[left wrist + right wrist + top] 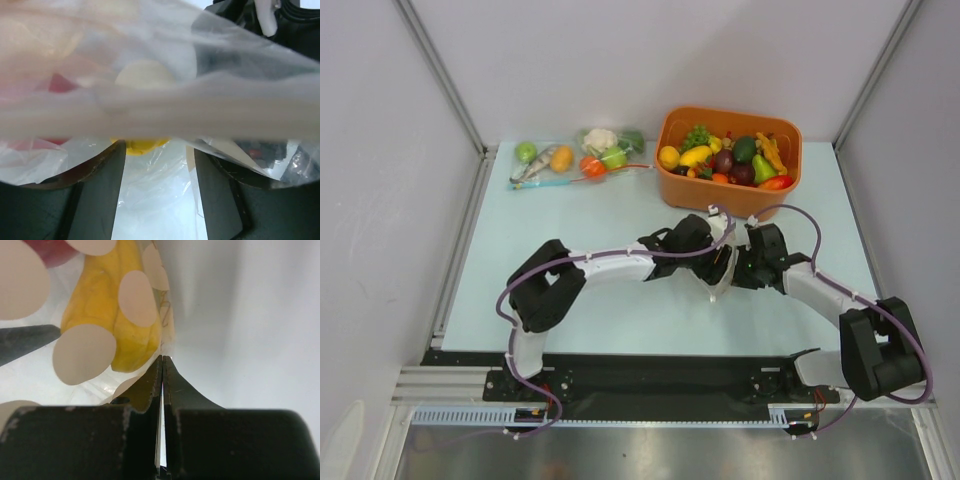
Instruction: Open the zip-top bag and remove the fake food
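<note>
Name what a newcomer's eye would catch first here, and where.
The orange bin, heaped with bright fake produce at the far right of the table, grabs attention first. Mid-table, the right tool is pinched shut on the plastic of the zip-top bag, with a yellow fruit just beyond.

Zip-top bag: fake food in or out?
In. In the right wrist view the fake food, yellow and red pieces, sits behind the film of the zip-top bag, which the right gripper pinches. Zip state: cannot tell.
</note>
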Robot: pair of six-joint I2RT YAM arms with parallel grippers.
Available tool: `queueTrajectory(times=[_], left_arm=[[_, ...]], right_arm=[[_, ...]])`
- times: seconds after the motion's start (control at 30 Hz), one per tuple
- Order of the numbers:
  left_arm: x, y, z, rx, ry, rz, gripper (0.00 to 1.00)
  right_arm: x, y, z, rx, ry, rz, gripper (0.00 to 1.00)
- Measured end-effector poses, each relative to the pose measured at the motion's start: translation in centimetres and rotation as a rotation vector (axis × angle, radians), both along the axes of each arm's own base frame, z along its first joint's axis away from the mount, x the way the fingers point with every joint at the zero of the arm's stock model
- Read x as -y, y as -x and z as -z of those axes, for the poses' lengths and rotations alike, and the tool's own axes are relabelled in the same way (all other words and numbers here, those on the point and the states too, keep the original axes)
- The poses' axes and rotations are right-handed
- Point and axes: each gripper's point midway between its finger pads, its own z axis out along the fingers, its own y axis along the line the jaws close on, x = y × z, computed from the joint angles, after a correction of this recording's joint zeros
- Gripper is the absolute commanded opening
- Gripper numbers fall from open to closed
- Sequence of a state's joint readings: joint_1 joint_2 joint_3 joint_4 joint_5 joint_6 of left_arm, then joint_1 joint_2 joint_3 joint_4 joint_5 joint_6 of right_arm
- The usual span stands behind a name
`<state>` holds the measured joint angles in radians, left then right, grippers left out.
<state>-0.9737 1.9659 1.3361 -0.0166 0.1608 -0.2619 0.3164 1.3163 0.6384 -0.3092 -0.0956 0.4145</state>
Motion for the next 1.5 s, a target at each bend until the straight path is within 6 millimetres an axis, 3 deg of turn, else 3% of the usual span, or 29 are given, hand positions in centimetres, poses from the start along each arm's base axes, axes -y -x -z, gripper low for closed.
queueTrajectory(times=[0.53, 0.57, 0.7, 0.8, 0.97, 1.1, 1.17, 1.33, 1.4, 1.5], left_arm=[[0.1, -1.0, 3.1, -0.019, -0.080, -0.034, 0.63], [0.1, -1.1, 3.1, -0.019, -0.080, -0.035, 0.61], [0.4, -1.3, 3.2, -0.016, -0.081, -0.034, 0.28], [0.4, -1.3, 3.2, -0.017, -0.080, -0.031, 0.15], [0.1, -1.2, 3.5, -0.024, -0.075, -0.024, 0.08], [-1.8, -0.7, 4.5, -0.044, -0.097, -0.034, 0.07], [-2.8, -0.6, 4.8, -0.053, -0.106, -0.041, 0.08], [-4.3, 0.0, 4.5, -0.067, -0.103, -0.042, 0.09], [-4.4, 0.3, 4.4, -0.070, -0.099, -0.035, 0.09], [-4.4, 0.6, 4.4, -0.078, -0.097, -0.026, 0.10]], right_arm=[[-0.2, 0.1, -0.2, 0.001, -0.012, -0.007, 0.00], [-0.3, 0.1, -0.2, 0.001, -0.014, -0.009, 0.00], [-0.3, 0.2, -0.2, -0.003, -0.016, -0.012, 0.00], [-0.4, 0.2, -0.2, -0.002, -0.017, -0.013, 0.00], [-0.3, 0.2, -0.2, -0.004, -0.016, -0.010, 0.00], [0.4, 0.1, -0.3, -0.005, -0.014, 0.014, 0.00], [1.1, -0.1, -0.7, 0.005, -0.016, 0.038, 0.05], [2.8, -1.3, -2.9, 0.080, -0.045, 0.109, 0.42], [2.9, -1.6, -3.6, 0.106, -0.061, 0.113, 0.50], [2.2, -2.0, -4.2, 0.130, -0.101, 0.091, 0.53]])
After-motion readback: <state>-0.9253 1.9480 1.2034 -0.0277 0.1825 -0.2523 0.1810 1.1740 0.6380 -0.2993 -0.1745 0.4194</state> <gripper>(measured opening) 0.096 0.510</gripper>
